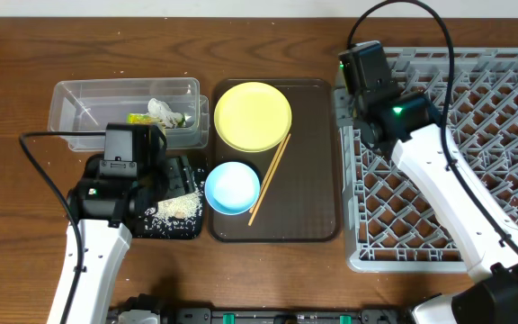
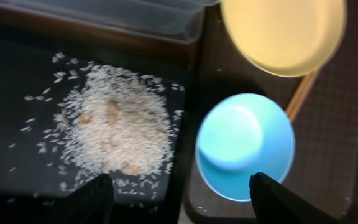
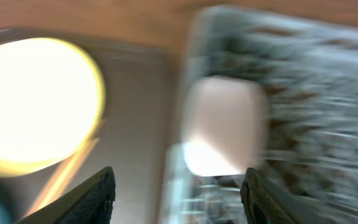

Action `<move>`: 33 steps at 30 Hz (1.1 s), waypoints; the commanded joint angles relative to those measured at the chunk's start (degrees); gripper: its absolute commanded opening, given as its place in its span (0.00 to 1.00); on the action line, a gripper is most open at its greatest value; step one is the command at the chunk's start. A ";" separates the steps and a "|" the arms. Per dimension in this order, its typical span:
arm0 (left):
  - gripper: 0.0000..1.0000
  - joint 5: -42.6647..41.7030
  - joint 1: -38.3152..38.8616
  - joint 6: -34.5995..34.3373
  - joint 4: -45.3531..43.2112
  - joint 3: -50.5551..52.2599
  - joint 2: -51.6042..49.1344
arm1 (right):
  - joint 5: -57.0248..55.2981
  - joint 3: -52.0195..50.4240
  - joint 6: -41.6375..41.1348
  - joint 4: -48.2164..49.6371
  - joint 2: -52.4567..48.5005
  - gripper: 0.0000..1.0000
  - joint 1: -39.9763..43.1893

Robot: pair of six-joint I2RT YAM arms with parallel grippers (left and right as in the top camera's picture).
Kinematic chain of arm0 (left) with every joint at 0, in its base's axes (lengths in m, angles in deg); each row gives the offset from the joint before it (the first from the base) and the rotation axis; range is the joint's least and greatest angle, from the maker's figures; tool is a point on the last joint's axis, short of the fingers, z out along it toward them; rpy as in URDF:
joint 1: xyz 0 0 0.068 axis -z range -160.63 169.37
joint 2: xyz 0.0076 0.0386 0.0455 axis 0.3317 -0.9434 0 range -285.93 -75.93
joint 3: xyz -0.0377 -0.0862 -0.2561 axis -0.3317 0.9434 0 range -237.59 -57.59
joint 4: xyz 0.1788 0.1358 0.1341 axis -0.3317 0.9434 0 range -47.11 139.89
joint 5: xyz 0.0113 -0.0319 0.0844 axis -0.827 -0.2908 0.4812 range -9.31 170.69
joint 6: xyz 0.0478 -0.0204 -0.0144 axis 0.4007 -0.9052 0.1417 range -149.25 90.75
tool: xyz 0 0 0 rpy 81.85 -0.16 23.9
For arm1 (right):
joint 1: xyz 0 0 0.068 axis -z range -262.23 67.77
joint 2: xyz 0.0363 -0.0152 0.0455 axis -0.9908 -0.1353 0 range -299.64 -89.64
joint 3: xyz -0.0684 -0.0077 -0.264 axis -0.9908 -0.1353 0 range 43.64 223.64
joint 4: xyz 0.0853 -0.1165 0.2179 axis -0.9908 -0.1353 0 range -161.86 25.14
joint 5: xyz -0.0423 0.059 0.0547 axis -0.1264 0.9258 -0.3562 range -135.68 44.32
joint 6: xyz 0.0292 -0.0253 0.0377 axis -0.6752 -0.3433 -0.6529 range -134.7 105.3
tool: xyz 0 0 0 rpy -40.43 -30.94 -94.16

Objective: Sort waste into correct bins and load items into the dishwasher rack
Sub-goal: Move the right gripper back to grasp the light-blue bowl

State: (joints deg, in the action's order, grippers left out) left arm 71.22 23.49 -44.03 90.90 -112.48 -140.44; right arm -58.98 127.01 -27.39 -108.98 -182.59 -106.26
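My left gripper point(image 1: 180, 175) point(image 2: 179, 186) hangs open over the edge between the black tray point(image 1: 165, 227) point(image 2: 11, 93) and the light blue bowl point(image 1: 233, 187) point(image 2: 244, 146). Loose rice point(image 1: 178, 207) point(image 2: 114, 121) is heaped in the black tray. The clear tub point(image 1: 79, 99) holds the green wrapper point(image 1: 142, 118) and a white scrap point(image 1: 160, 108). The yellow plate point(image 1: 253, 117) point(image 3: 36, 99) and chopsticks point(image 1: 270, 178) lie on the brown tray. My right gripper point(image 1: 362, 85) point(image 3: 179, 186) is open at the grey rack's point(image 1: 475, 153) left edge. A blurred white vessel point(image 3: 222, 124) sits in the rack beyond its fingers.
The dark brown serving tray point(image 1: 313, 180) lies between the bins and the rack. My right arm stretches across the rack's left half and hides the white vessel from overhead. A black cable loops left of my left arm. Bare wooden table surrounds everything.
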 commanded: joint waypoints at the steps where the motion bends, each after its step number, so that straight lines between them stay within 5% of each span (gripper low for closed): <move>1: 0.73 10.75 -0.37 -6.12 2.27 0.31 -0.22 | 22.49 0.04 -1.03 -0.28 -2.91 0.64 -2.56; 18: 0.73 15.96 -0.35 -9.55 4.66 0.31 -0.22 | 26.64 0.04 -6.23 -1.44 -20.33 0.53 -16.55; 27: 0.73 15.96 -0.35 -9.55 4.68 0.28 -0.22 | 22.80 0.20 -9.18 -1.05 -23.06 0.03 -16.55; 33: 0.73 15.96 -0.35 -9.55 4.68 0.31 -0.22 | 21.14 1.55 -9.09 -1.95 -18.71 0.01 -12.24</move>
State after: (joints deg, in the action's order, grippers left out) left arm 85.84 23.49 -53.26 95.40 -112.48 -140.46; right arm -35.26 126.94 -35.56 -110.53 -205.54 -121.49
